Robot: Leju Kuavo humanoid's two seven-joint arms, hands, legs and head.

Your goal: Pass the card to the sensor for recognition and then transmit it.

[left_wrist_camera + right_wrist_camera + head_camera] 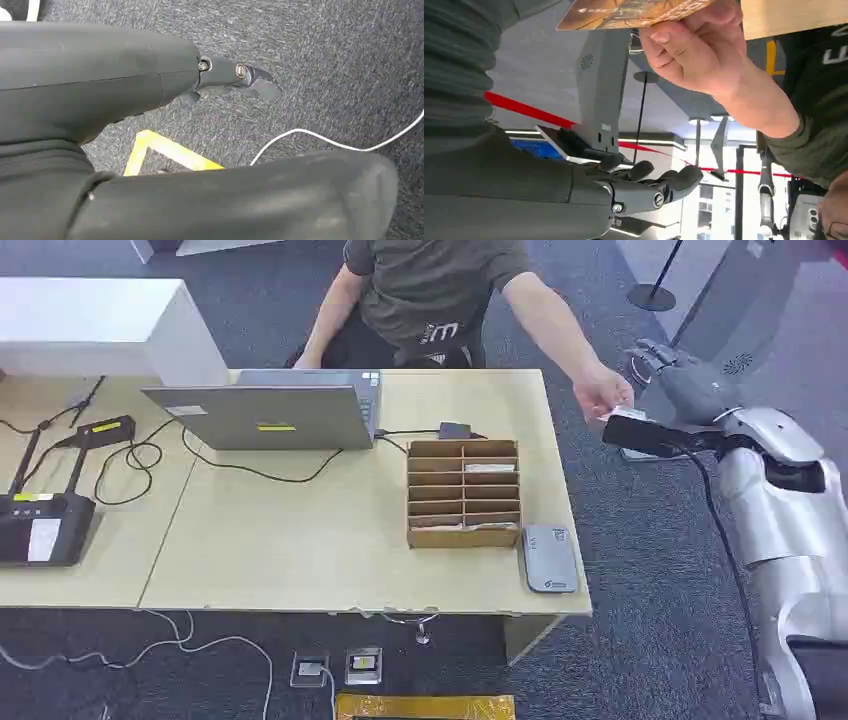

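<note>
Table: a pale wooden table holding a grey laptop, a brown cardboard slotted box and a flat grey card sensor just beside the box's near right corner.
Person: someone in a dark olive T-shirt sits behind the table, one arm stretched off its right edge.
Right hand: the robot's grey right hand is raised off the table's right side, next to the person's hand; in the right wrist view its dark fingers are loosely open, with nothing in them.
Left hand: the grey left hand hangs over dark carpet with nothing in it, fingers loosely apart.
Card: a thin card with a golden-brown printed face is pinched in the person's fingers, away from the table and the sensor.
Hard to make out: the card's print is unreadable and its upper part is cut off; in the head view it is only a pale sliver at the person's fingertips.
</note>
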